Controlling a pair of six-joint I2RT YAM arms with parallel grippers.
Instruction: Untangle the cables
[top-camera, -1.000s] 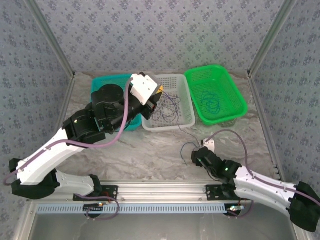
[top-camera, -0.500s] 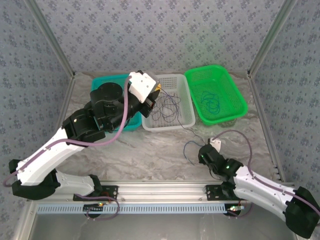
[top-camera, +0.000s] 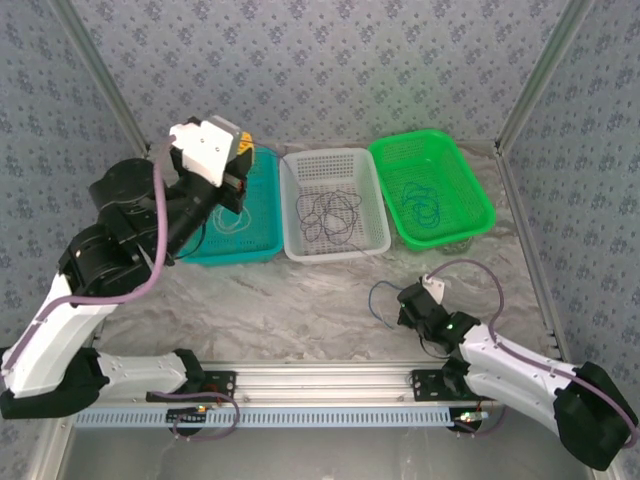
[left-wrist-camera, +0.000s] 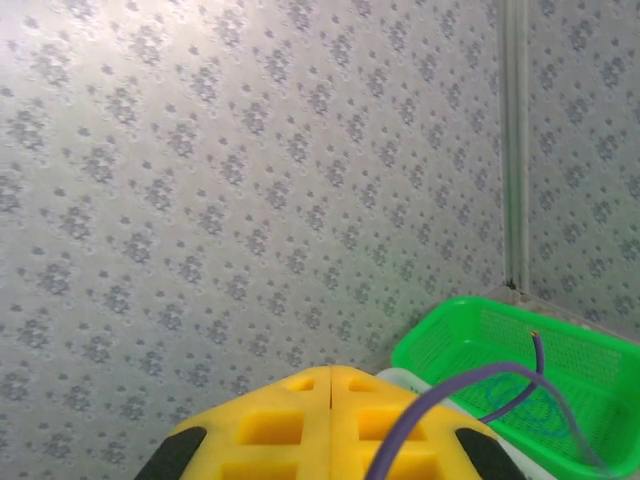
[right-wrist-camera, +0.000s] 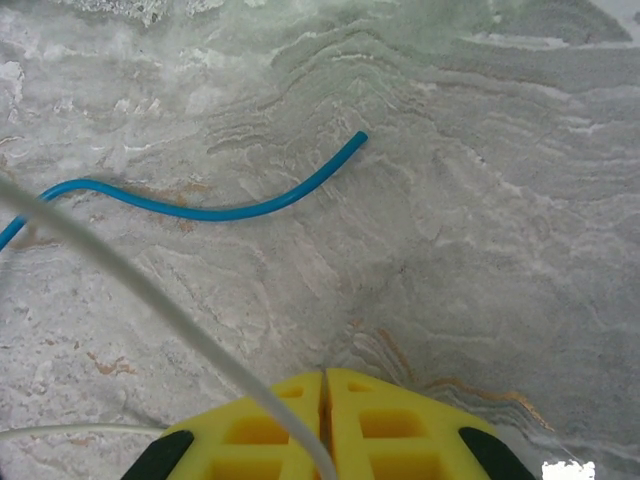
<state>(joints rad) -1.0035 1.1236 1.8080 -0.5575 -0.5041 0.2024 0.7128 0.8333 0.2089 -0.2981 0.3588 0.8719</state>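
- Left jaws pressed shut on purple cable (left-wrist-camera: 480, 385), raised over teal basket (top-camera: 265, 218).
- Right jaws closed on white cable (right-wrist-camera: 150, 290), low over desk (right-wrist-camera: 480, 200), beside blue cable (right-wrist-camera: 230, 212).
- Dark cables (top-camera: 332, 213) tangled in white basket (top-camera: 330, 153).

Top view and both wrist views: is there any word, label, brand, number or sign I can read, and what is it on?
No readable text.
The teal basket, white basket and green basket: plain mesh, no label.
The walls: repeating flower pattern, no letters.
The left gripper, shut on the purple cable, and the right gripper, shut on the white cable: bare yellow plastic, no marking.
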